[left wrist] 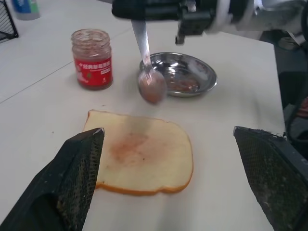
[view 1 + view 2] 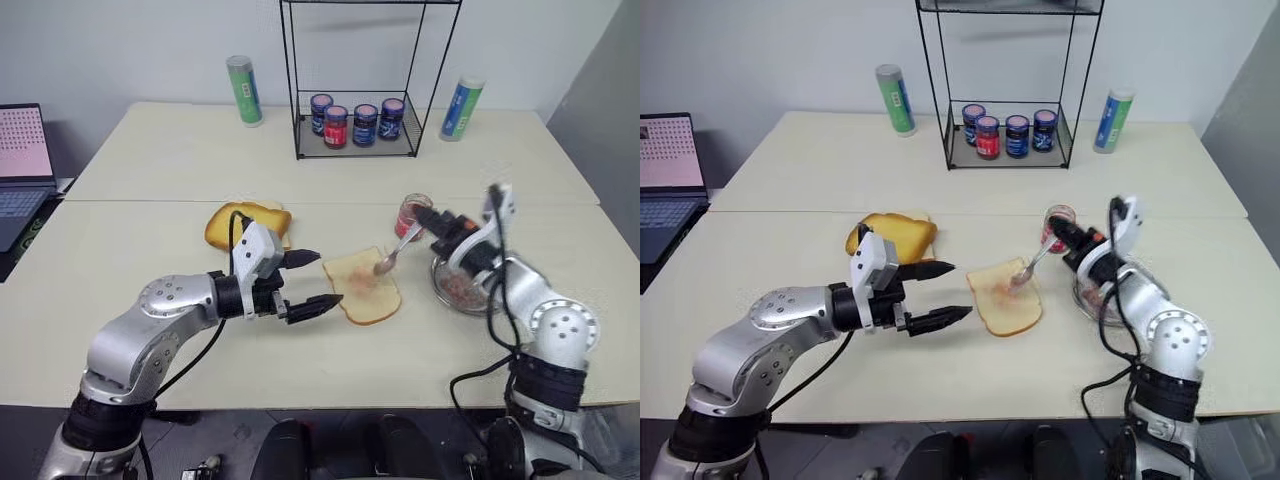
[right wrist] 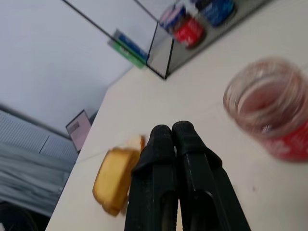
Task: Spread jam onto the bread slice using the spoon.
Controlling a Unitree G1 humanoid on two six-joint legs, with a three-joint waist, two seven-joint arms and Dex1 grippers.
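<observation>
My right pincer (image 2: 432,222), clenched on the loaded spoon (image 2: 396,251), hovers above the bread slice (image 2: 362,287); next, put the spoon down in the steel bowl.

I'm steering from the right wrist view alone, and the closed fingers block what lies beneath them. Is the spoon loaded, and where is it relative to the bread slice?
Observer: The spoon in the right gripper carries a lump of jam and hangs above the far edge of the bread slice, not touching it.
Operator: Any jam on the slice yet?
Observer: Only a faint pinkish smear near its centre.
Operator: Where is the other arm?
Observer: The left gripper is open, its fingers raised just off the slice's left end without touching it.
Operator: Anything near my elbow?
Observer: A steel bowl with jam residue sits beside the jam jar.
</observation>
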